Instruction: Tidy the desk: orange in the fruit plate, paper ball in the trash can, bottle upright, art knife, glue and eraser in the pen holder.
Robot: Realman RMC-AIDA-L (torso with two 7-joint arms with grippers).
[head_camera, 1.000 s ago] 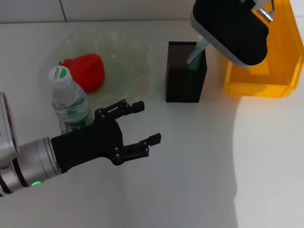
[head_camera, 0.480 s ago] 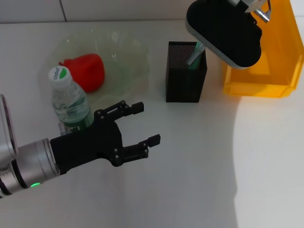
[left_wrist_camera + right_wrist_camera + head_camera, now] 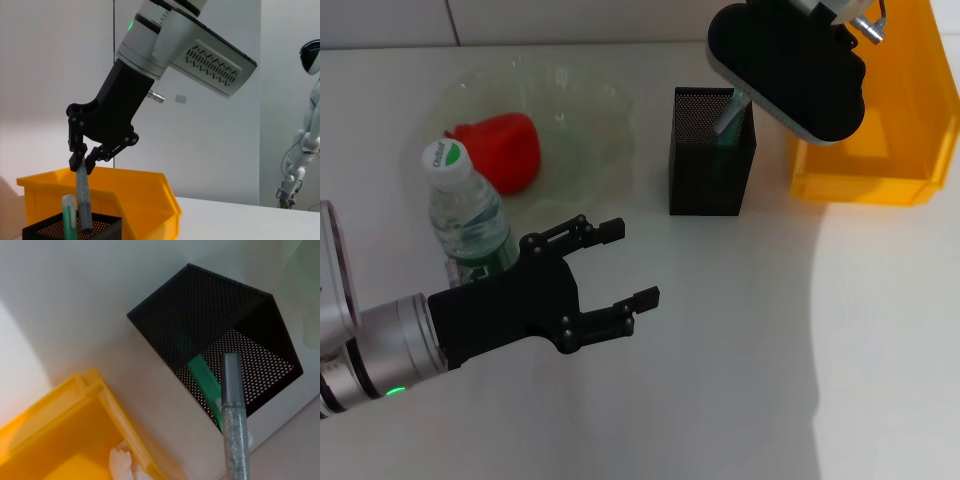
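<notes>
The lumpy red-orange fruit [image 3: 500,148] is already in the pale green glass dish [image 3: 590,120], and the clear green-labelled bottle [image 3: 465,215] stands upright. A grey glittery stick [image 3: 83,200] is pinched by the right hand [image 3: 82,162] over the black mesh pen holder [image 3: 710,165]; the left hand [image 3: 620,265] is spread, idle.

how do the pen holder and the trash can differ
The pen holder is black metal mesh, tall and narrow; the trash can is yellow-orange plastic, wider and lower. The holder has a green stick and a grey one held by the right claw; the can has white paper. Both are open-topped.
</notes>
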